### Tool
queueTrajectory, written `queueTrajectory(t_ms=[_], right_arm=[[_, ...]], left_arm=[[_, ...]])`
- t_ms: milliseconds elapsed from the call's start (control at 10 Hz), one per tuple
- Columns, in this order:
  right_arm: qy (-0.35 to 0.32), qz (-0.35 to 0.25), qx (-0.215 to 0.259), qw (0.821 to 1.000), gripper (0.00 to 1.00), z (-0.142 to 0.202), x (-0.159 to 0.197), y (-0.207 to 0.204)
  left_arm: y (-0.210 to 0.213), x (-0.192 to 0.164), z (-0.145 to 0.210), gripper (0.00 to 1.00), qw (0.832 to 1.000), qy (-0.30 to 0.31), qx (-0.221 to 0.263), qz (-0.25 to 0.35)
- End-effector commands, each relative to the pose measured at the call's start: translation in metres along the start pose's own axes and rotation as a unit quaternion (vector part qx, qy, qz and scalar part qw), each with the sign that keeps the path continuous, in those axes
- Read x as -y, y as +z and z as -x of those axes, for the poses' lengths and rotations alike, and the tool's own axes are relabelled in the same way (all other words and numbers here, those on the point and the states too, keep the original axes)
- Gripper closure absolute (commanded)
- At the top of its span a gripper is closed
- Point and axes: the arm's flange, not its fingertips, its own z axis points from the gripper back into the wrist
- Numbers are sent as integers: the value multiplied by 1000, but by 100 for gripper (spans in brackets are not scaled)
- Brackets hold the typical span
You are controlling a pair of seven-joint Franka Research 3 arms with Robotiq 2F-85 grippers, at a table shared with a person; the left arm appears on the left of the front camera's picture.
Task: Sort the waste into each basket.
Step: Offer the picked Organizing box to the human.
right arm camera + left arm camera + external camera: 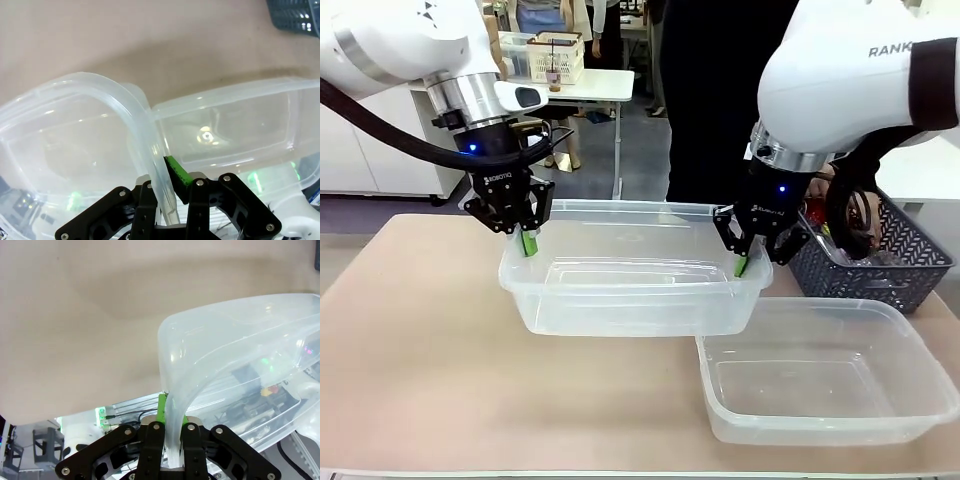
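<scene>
Table point(420, 350) open leftward; grey basket point(910, 270) seemingly crowds the right hand point(742, 263).

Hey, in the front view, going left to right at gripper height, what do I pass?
Left black two-finger gripper, clear rectangular plastic tub gripped by its rim at both ends, right black two-finger gripper, dark grey lattice-sided plastic basket.

**Clear glossy plastic on a matt tabletop**

Held tub point(620, 310) & second tub point(820, 432): clear, colourless plastic, smooth, glossy w/ highlights. Table point(420, 350): beige, matt, smooth. Lattice basket point(890, 275): dark grey plastic, dull sheen. Left gripper point(528, 240) & right gripper point(743, 262): black matt bodies, silver screw heads; pads point(177, 172) green, matt. Arm shells point(840, 80): white, glossy; wrist rings point(470, 95) shiny metal.
</scene>
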Motion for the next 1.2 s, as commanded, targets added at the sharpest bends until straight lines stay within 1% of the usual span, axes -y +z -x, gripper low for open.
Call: queueTrajectory(t_ms=[0,1100], right_arm=[[-5,-4,3,1000,94,-3,3,1],[-5,-4,3,1000,94,-3,3,1]], left_arm=[[2,3,4,95,1000,-8,-4,4],[2,3,4,95,1000,-8,-4,4]])
